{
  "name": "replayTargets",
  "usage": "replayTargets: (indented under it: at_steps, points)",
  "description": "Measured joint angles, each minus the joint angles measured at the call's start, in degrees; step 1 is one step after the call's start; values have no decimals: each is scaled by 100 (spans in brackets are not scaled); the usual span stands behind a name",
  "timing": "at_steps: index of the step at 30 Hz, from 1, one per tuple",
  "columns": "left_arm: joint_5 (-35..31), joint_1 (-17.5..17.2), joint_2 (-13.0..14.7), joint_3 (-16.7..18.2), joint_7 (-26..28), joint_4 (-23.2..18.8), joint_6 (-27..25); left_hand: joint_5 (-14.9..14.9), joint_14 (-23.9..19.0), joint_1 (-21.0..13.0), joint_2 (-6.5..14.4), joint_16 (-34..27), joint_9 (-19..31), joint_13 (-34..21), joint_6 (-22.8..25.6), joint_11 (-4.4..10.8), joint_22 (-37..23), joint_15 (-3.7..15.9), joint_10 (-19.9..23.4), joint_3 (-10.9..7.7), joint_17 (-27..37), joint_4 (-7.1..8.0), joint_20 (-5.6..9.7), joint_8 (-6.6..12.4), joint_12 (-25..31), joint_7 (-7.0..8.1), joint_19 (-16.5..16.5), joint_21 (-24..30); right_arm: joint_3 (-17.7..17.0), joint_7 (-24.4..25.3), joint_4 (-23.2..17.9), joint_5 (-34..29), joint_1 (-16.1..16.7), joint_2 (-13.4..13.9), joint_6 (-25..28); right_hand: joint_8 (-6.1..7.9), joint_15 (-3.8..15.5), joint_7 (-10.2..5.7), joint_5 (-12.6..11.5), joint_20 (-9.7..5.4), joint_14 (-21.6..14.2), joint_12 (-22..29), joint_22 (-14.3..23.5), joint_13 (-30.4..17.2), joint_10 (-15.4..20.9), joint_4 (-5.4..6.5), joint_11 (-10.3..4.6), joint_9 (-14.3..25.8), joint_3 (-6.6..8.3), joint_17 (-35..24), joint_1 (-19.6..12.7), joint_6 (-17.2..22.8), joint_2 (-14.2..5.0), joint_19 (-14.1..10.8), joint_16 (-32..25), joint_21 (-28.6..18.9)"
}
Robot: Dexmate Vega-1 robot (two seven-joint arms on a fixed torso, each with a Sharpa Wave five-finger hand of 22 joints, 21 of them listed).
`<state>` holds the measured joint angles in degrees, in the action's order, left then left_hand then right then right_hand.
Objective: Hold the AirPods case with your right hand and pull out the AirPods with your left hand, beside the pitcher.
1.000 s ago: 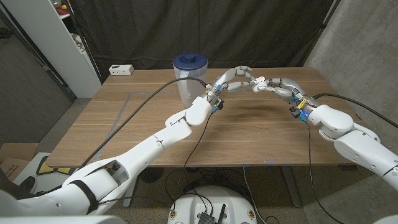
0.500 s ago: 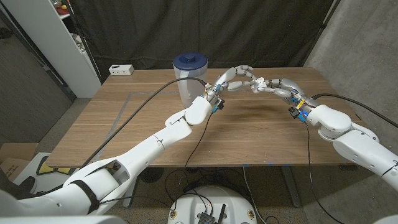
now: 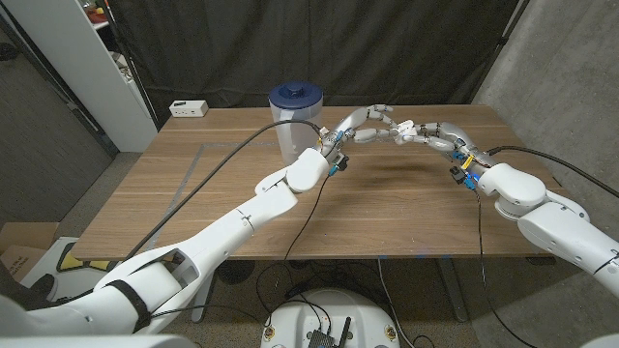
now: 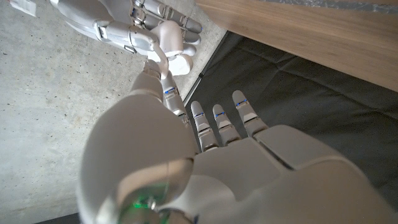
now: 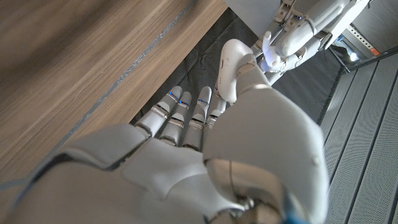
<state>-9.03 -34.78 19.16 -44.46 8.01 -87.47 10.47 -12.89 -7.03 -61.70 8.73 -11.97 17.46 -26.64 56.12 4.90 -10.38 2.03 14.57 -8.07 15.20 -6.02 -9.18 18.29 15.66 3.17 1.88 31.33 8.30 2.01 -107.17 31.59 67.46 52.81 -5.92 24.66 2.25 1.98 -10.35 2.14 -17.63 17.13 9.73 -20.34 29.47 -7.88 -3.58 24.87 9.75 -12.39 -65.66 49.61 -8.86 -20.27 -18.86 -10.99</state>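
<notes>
Wooden table (image 3: pixel 242 184), dark curtain behind. Right robot hand (image 3: pixel 430 132) holds the AirPods case (image 4: pixel 179 61) mid-air beside the pitcher (image 3: pixel 295 120); left robot hand (image 3: pixel 363 122) pinches at it, probably an AirPod. Extraction underway; next, a straight pull.

Lab or test room: black curtain (image 3: pixel 387 48) backdrop, concrete wall (image 3: pixel 561 68), cabled table (image 3: pixel 242 193).

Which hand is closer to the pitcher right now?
The left hand: it sits just beside the clear plastic pitcher with the blue lid. The right hand, holding the small white AirPods case, is farther toward the table's right side.
</notes>
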Motion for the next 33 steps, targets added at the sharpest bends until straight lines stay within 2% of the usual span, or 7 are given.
replayTargets:
  at_steps: [10,17,19,26,33]
  points:
    - [99,55,142,-51,-265,-222,-355,48,340,-36,-37,99,0,96,39,-142,26,-111,-201,-17,-111,-17,-33,2,-114,-39,-178,-140,-126,235,-32,-74,75,-36,25,1,0,-1,-7,0,0,0,0,0,0,1,0,0,-1,0,0,-1,0,0,-23,0]
    - [167,110,179,-105,-428,-265,-581,100,543,-44,-46,143,0,170,39,-119,26,-216,-371,-25,-187,-25,-53,7,-221,-39,-342,-275,-236,361,-74,-108,149,-50,35,0,0,-10,-7,0,0,0,0,0,0,-15,0,0,16,0,1,-10,-1,0,-23,0]
    - [171,122,182,-119,-493,-271,-681,111,626,-44,-45,143,0,202,39,-157,26,-235,-422,-41,-211,-42,-86,7,-266,-38,-375,-317,-273,370,-83,-110,175,-55,35,-2,0,-10,-6,0,0,0,0,0,0,-15,0,0,16,0,6,-10,-6,0,-23,0]
    - [125,283,220,-290,-722,-364,-1187,170,790,-62,-59,143,0,294,61,-186,26,-340,-573,-64,-289,-65,-136,7,-321,-61,-486,-447,-383,413,-110,-125,251,-59,9,-5,0,-10,-5,0,0,-44,0,-27,0,-15,0,0,15,0,6,-10,-6,0,-23,0]
    - [19,432,256,-455,-992,-440,-1804,188,893,-148,-47,143,0,354,70,-234,26,-340,-622,-87,-345,-88,-166,7,-322,-70,-577,-531,-456,373,-112,-119,291,-67,-31,-16,0,-11,-4,0,0,-45,0,-29,0,-15,0,0,15,1,6,-11,-6,0,-23,0]
